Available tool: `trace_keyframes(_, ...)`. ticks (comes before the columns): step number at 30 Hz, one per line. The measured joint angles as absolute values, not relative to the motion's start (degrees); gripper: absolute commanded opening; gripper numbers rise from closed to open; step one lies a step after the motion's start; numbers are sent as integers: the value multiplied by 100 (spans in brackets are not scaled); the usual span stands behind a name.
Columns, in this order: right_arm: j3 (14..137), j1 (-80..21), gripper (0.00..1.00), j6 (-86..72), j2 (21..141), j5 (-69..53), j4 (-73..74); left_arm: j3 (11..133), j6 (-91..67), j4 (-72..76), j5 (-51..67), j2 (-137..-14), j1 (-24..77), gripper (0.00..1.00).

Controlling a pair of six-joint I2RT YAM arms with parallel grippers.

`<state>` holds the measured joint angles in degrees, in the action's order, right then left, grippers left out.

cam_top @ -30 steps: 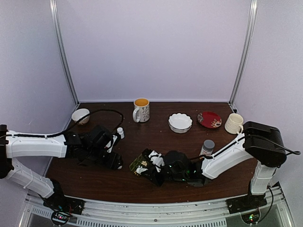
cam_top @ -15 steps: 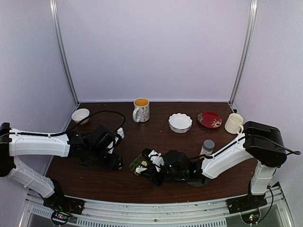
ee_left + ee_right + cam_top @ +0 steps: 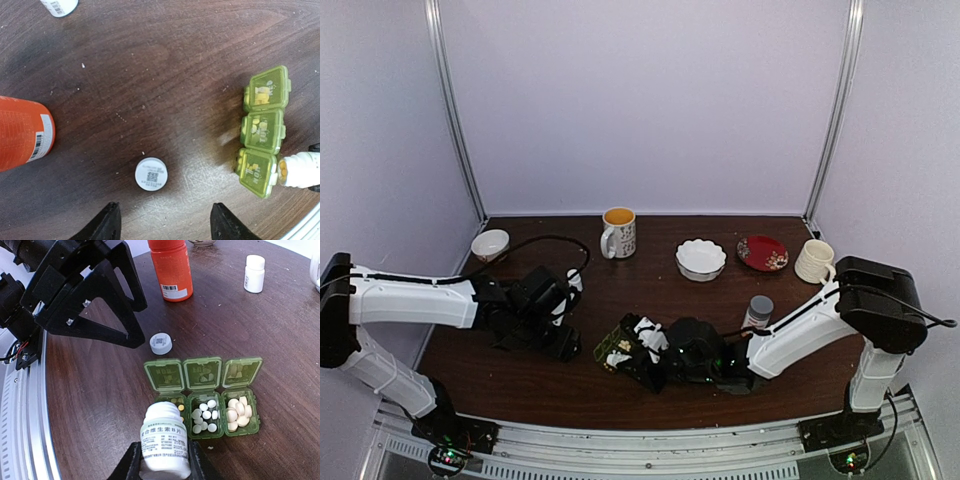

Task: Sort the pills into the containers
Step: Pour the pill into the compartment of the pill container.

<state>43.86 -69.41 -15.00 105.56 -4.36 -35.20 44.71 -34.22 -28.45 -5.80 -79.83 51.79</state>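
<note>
— So, where was the pill box point(image 3: 202, 374)?
— On the counter point(image 3: 90, 405), lids open. My right fingers point(image 3: 198, 467) gripped the white bottle point(image 3: 164, 440) over its end cell; left fingers point(image 3: 107, 226) hung open by the loose cap point(image 3: 151, 174).

Left arm point(image 3: 410, 300) and right arm point(image 3: 790, 342): white links, black joints.
Both have white tubular segments between bulky black joint housings. A black cable point(image 3: 545, 238) loops off the left arm. The left gripper point(image 3: 140, 325) is a black triangular frame with small silver screws. Red and green lights glow on the left base point(image 3: 450, 448) and right base point(image 3: 842, 445).
</note>
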Motion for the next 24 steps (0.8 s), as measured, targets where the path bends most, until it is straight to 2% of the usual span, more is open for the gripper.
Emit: trace_keyframes(24,4466,-6941,0,-1522,10532,-438,-3369,4545,-3465,-2976,-646,-8160,5179,64)
